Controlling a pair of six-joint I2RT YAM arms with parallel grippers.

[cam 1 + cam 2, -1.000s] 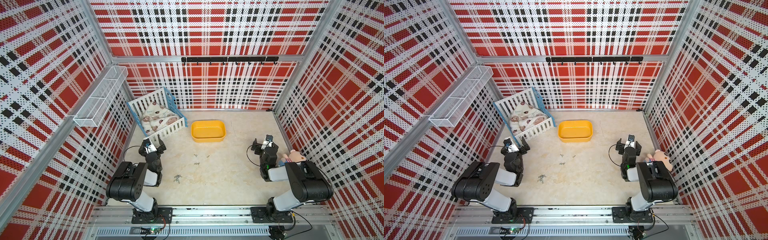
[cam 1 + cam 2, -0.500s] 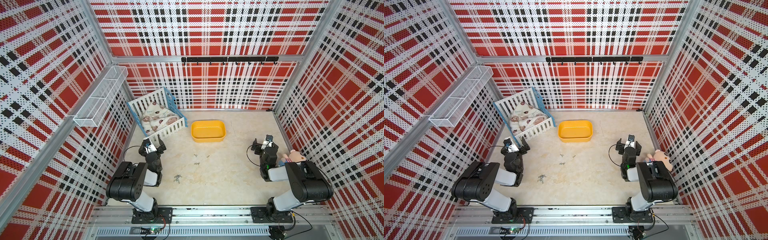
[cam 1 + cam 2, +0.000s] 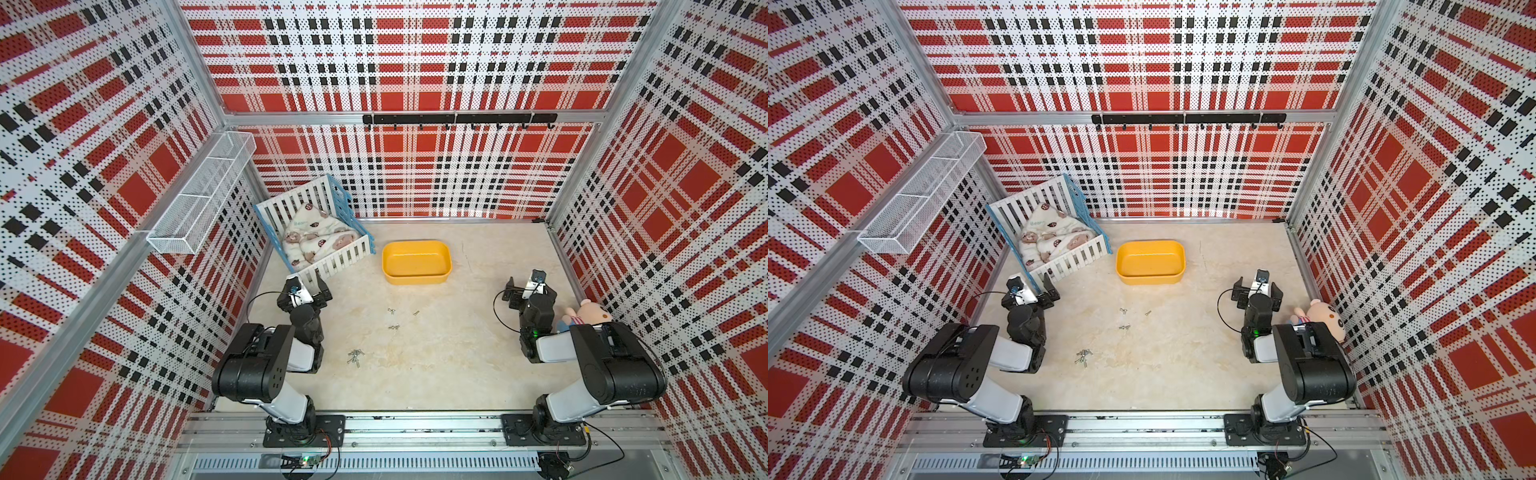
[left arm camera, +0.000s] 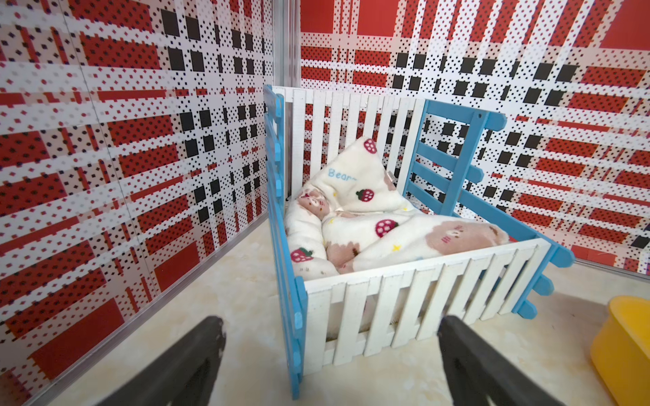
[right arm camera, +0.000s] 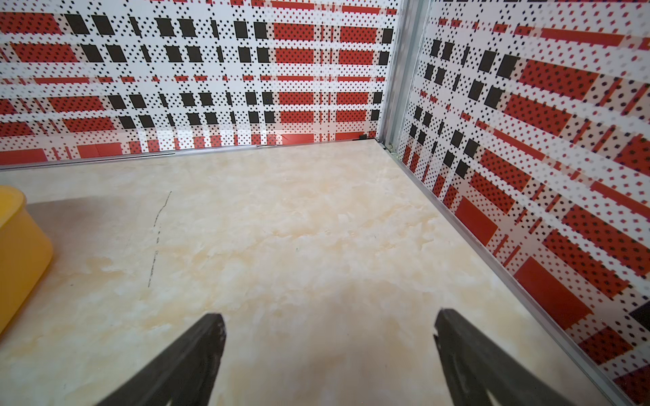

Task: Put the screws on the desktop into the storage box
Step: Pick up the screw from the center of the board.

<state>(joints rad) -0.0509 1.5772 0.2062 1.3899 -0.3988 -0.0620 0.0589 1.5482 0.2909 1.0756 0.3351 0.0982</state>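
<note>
Tiny silver-grey metal screws (image 3: 355, 356) lie on the beige marble-look tabletop (image 3: 436, 370) near the shallow yellow plastic storage box (image 3: 416, 279), likely light, hard, slippery (best pinched across the shank), while left gripper (image 4: 330, 328) and right gripper (image 5: 329, 320) stand spread, empty.

Tiny silver-grey screws (image 3: 355, 356) lie flat on tabletop (image 3: 436, 374), all seen outside storage box (image 3: 416, 277). Tight heap sits left of centre, toward front. Few loose ones (image 3: 394, 327) scattered between heap and storage box, well apart from it. Storage box: shallow yellow tub, rounded corners, smooth walls, upright, mouth up, toward rear middle of tabletop. Tabletop: beige, cream-mottled marble look, faint veins.
</note>
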